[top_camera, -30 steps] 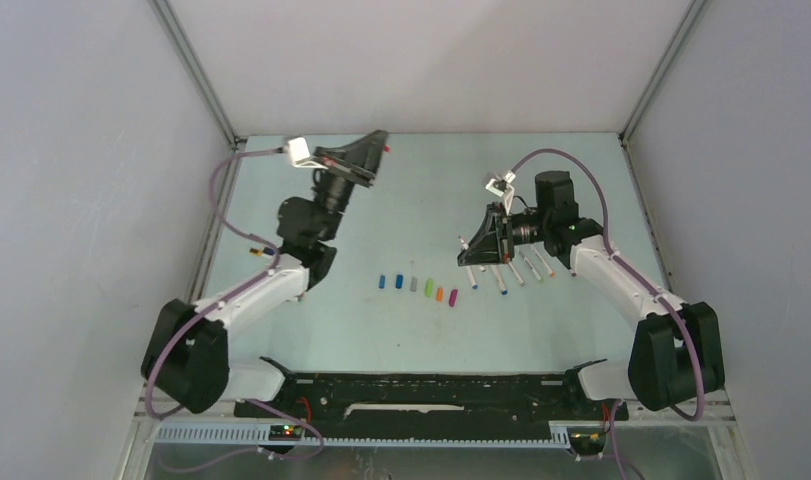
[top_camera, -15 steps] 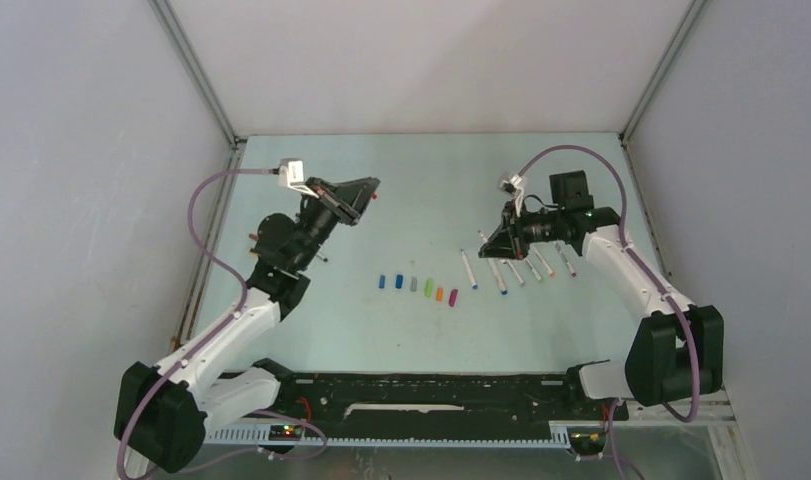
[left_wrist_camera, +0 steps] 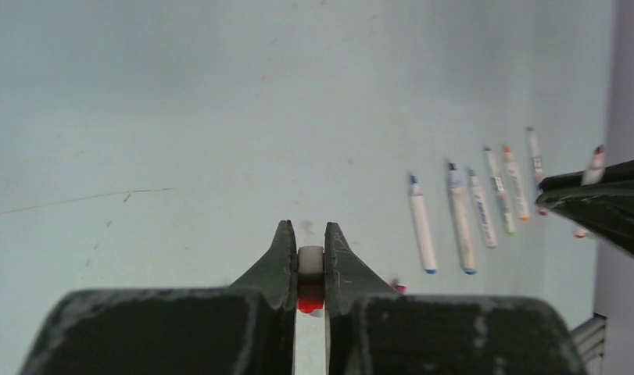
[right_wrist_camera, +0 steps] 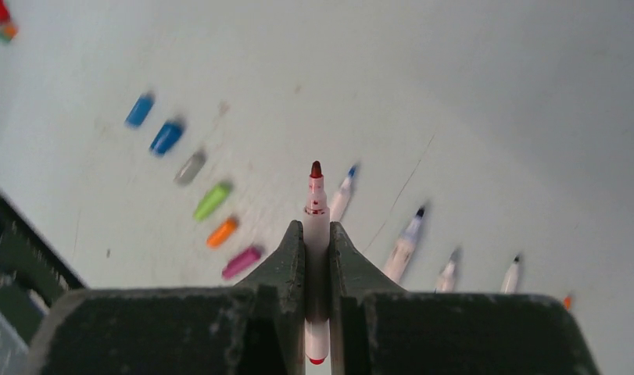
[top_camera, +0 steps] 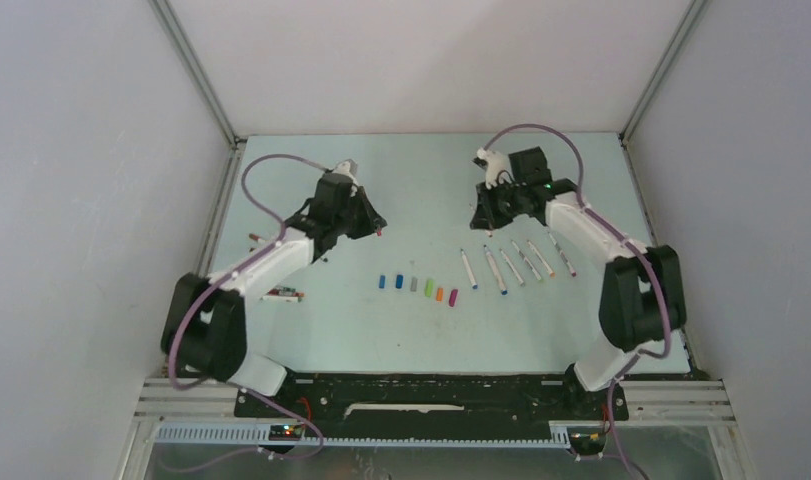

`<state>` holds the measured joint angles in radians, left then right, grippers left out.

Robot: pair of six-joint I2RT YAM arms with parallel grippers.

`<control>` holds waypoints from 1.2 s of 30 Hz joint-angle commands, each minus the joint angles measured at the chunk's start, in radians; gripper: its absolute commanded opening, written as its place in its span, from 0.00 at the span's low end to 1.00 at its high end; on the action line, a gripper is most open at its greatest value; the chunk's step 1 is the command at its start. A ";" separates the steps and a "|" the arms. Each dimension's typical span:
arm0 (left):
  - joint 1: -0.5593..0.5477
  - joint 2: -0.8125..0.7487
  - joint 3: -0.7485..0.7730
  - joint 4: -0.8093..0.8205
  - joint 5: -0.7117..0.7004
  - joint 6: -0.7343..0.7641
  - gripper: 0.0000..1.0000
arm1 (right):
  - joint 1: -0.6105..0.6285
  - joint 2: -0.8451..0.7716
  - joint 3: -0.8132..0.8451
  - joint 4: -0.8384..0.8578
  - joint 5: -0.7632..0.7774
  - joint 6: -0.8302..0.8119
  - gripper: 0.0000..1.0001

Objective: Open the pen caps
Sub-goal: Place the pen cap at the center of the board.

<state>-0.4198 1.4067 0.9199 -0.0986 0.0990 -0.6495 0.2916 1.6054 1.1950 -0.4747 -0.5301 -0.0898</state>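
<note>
Moved: left gripper (top_camera: 377, 228) nearer, right gripper (top_camera: 488, 229) farther | left pinching red cap (left_wrist_camera: 310, 275) | right pinching uncapped red pen (right_wrist_camera: 317, 228)

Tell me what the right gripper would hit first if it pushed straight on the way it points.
Probably bare table: the red-tipped pen clamped in the right gripper is held crosswise between the fingertips. The blue-tipped pen lies just beside that line; depth is unclear.

Pen caps (top_camera: 428, 288) lie in a row left of the pens (top_camera: 495, 272).
</note>
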 commanded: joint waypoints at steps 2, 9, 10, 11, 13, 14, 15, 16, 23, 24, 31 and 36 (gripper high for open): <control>0.011 0.211 0.244 -0.295 -0.032 0.071 0.00 | 0.058 0.199 0.219 0.013 0.223 0.202 0.05; 0.013 0.376 0.398 -0.408 -0.051 0.122 0.00 | 0.099 0.402 0.421 -0.050 0.256 0.264 0.07; 0.013 0.387 0.408 -0.412 -0.051 0.125 0.00 | 0.105 0.428 0.450 -0.069 0.261 0.266 0.07; 0.013 0.396 0.412 -0.410 -0.048 0.128 0.00 | 0.109 0.450 0.477 -0.088 0.265 0.273 0.08; 0.012 0.413 0.416 -0.407 -0.052 0.135 0.00 | 0.124 0.494 0.512 -0.107 0.263 0.278 0.08; 0.013 0.422 0.418 -0.407 -0.058 0.137 0.00 | 0.130 0.510 0.524 -0.113 0.264 0.277 0.08; 0.012 0.433 0.420 -0.409 -0.068 0.138 0.00 | 0.139 0.526 0.530 -0.113 0.268 0.277 0.09; 0.011 0.439 0.421 -0.409 -0.082 0.141 0.00 | 0.143 0.538 0.534 -0.114 0.270 0.278 0.09; 0.013 0.509 0.468 -0.454 -0.122 0.162 0.00 | 0.149 0.613 0.579 -0.124 0.320 0.277 0.12; 0.013 0.522 0.484 -0.464 -0.130 0.166 0.00 | 0.151 0.622 0.585 -0.127 0.332 0.275 0.13; 0.013 0.575 0.557 -0.533 -0.157 0.177 0.02 | 0.167 0.670 0.609 -0.136 0.387 0.255 0.20; 0.013 0.600 0.578 -0.557 -0.151 0.187 0.10 | 0.175 0.679 0.603 -0.135 0.406 0.241 0.26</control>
<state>-0.4110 1.9926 1.4384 -0.6197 -0.0349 -0.4908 0.4522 2.2593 1.7638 -0.6064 -0.1658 0.1688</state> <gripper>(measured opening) 0.094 0.242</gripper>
